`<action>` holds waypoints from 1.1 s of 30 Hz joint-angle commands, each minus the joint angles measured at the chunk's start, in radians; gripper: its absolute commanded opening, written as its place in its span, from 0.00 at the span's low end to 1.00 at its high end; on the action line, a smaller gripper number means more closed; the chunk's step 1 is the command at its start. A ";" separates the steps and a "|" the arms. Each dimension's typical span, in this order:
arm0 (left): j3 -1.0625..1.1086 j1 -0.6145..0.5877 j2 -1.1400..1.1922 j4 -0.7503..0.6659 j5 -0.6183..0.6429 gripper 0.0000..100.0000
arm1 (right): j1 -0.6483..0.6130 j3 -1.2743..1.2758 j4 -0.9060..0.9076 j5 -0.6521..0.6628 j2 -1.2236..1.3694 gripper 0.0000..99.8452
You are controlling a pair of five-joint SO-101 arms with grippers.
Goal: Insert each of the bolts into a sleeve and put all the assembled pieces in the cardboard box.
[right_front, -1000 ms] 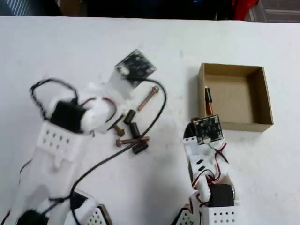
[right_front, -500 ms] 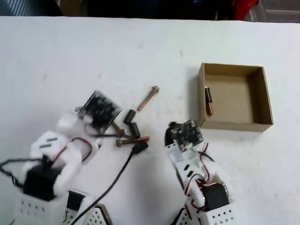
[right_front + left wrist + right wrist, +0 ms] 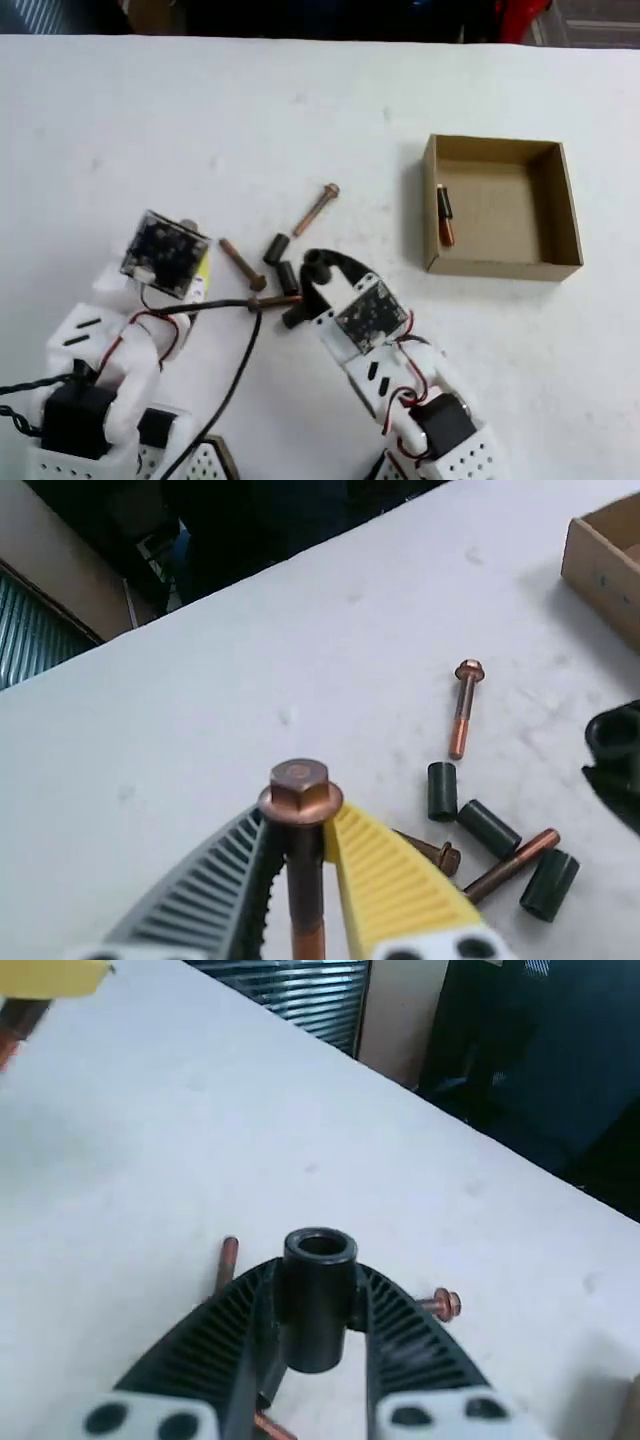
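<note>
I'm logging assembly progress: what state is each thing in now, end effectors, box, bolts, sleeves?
left end effector: shut on held bolt.
held bolt: gripped, no sleeve on it.
right end effector: shut on held sleeve.
held sleeve: gripped, bore empty.
cardboard box: open, one assembled piece inside.
loose bolts: three, lying bare on the table.
loose sleeves: three, lying on the table.

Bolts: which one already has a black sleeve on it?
The bolt lying inside the cardboard box, black at one end; the bolts out on the table are bare.
</note>
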 commanded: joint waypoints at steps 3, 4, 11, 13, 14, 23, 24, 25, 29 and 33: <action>-0.009 -0.005 -0.013 -0.091 0.049 0.02 | -0.015 0.092 -0.263 -0.183 -0.010 0.02; -0.011 -0.005 -0.013 -0.092 0.049 0.02 | -0.015 0.100 -0.286 -0.201 -0.008 0.02; -0.008 0.001 -0.013 -0.121 0.052 0.02 | -0.021 0.097 -0.358 -0.315 -0.008 0.02; -0.008 0.001 -0.013 -0.147 0.054 0.02 | -0.022 0.097 -0.364 -0.334 -0.008 0.02; -0.011 0.001 -0.013 -0.161 0.054 0.02 | -0.022 0.097 -0.361 -0.341 -0.008 0.02; -0.005 0.001 -0.010 -0.311 0.054 0.02 | -0.054 0.097 -0.308 -0.336 -0.008 0.02; -0.003 0.001 -0.008 -0.316 0.055 0.02 | -0.067 0.097 -0.300 -0.334 -0.008 0.02; -0.003 0.001 -0.008 -0.316 0.057 0.02 | -0.077 0.097 -0.297 -0.333 -0.008 0.02; -0.011 0.001 -0.010 -0.334 0.106 0.02 | -0.094 0.097 -0.240 -0.242 -0.008 0.02; -0.011 0.024 -0.010 -0.390 0.112 0.02 | -0.093 0.097 -0.234 -0.261 -0.008 0.02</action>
